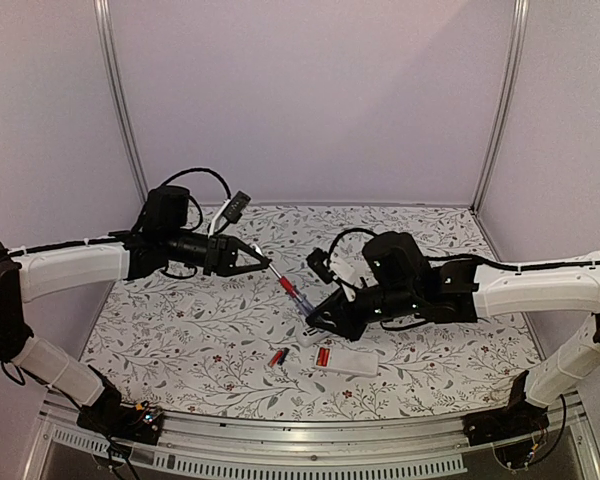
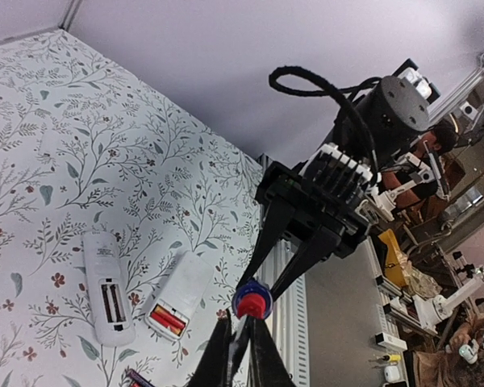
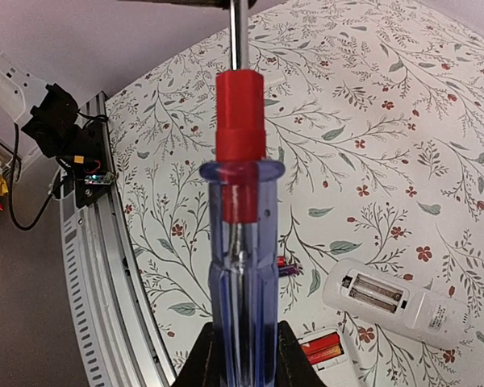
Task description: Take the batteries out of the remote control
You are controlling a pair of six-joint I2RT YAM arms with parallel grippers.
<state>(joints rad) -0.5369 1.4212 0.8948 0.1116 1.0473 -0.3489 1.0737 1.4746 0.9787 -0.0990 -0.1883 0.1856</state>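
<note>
A red-and-blue-handled screwdriver (image 1: 293, 290) hangs in the air between both arms. My left gripper (image 1: 264, 263) is shut on its metal shaft, and my right gripper (image 1: 316, 318) is opening around the clear blue handle (image 3: 242, 266). Below on the mat lies a white remote control (image 2: 180, 295) with two red batteries (image 2: 168, 320) in its recess. A second white remote (image 2: 106, 289) beside it shows an empty recess (image 3: 375, 292). Loose batteries (image 1: 277, 357) lie just left of the remotes.
A floral mat (image 1: 180, 320) covers the table. An aluminium rail (image 1: 300, 432) runs along the near edge. Plain walls close the back and both sides.
</note>
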